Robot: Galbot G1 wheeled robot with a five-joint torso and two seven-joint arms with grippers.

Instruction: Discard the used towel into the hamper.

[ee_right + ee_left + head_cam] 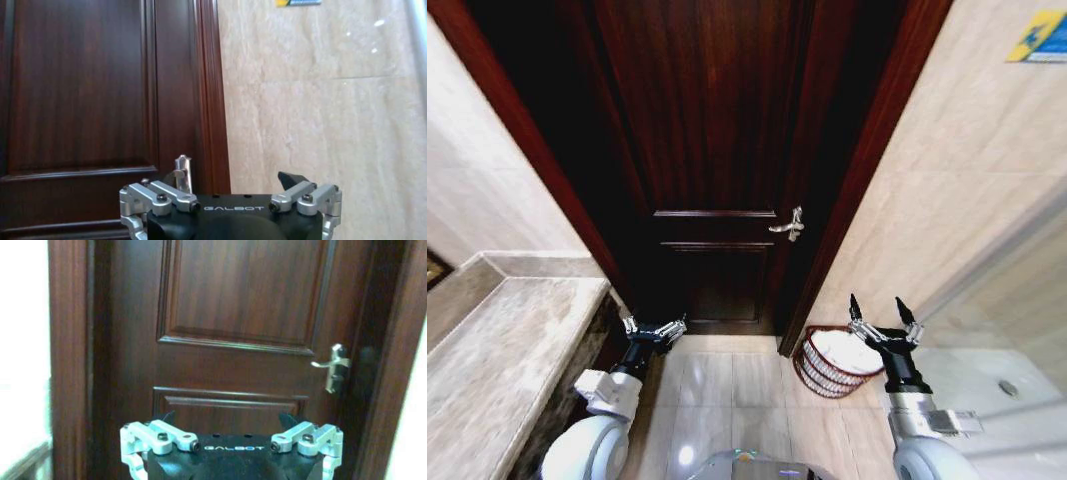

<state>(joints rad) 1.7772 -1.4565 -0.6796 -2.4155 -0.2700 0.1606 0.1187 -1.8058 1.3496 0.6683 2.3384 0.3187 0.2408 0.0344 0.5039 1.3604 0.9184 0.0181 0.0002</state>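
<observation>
Both arms reach forward, left tool and right tool spread wide.

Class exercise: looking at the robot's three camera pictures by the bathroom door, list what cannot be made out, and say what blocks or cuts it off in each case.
- Round red-brown wire hamper, head view: the open right gripper covers its right side; whether the white inside is a towel or a liner is unclear.
- Open left gripper, left wrist view: fingers mostly hidden by the gripper's own body and links.
- Blue and yellow wall sign: cropped and too small to read.
</observation>
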